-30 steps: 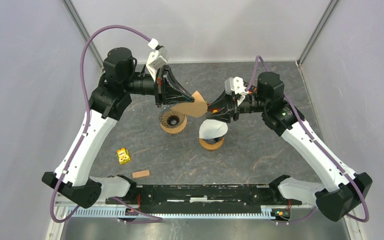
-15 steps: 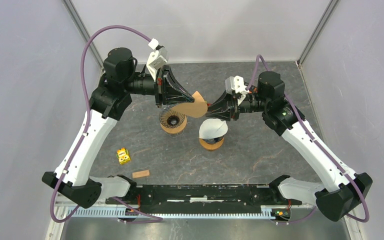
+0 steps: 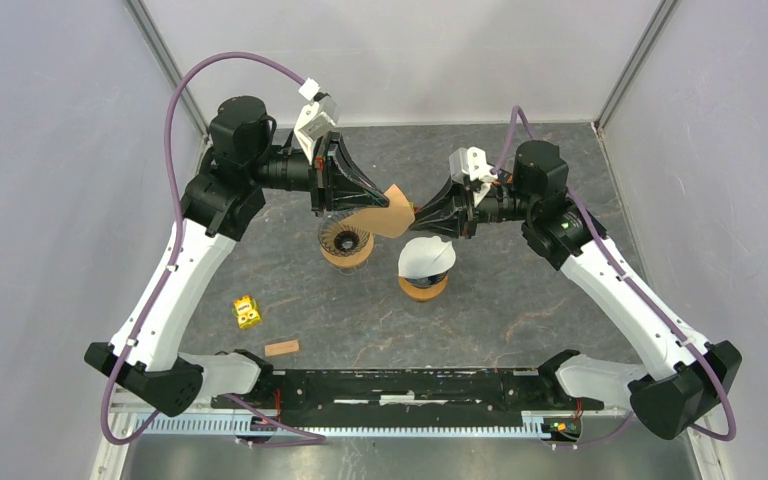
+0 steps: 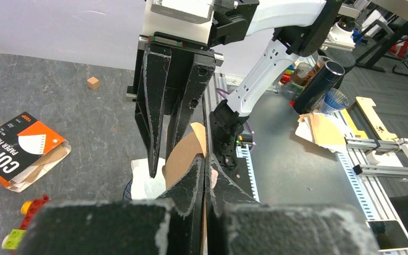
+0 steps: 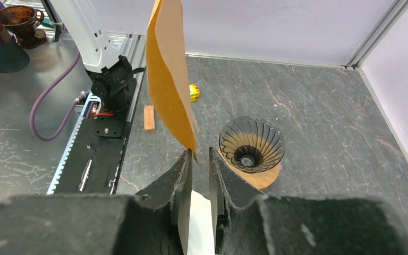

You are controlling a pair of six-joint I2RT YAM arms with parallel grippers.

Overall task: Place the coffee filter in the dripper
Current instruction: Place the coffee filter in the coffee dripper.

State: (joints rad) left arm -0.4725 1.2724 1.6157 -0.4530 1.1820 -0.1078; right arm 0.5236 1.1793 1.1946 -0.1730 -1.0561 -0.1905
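Note:
My left gripper is shut on a brown paper coffee filter and holds it upright in the air above the table. It shows pinched between the jaws in the left wrist view. The empty glass dripper on a round wooden base stands just below and left of the filter. My right gripper is open by a narrow gap, and the filter's lower corner sits at its fingertips. The dripper also shows in the right wrist view.
A second dripper holding a white filter stands under my right gripper. A yellow block and a small wooden block lie at the front left. An orange and black coffee filter box lies on the table.
My right gripper has stayed at the filter's edge. The left gripper and the filter have barely moved.

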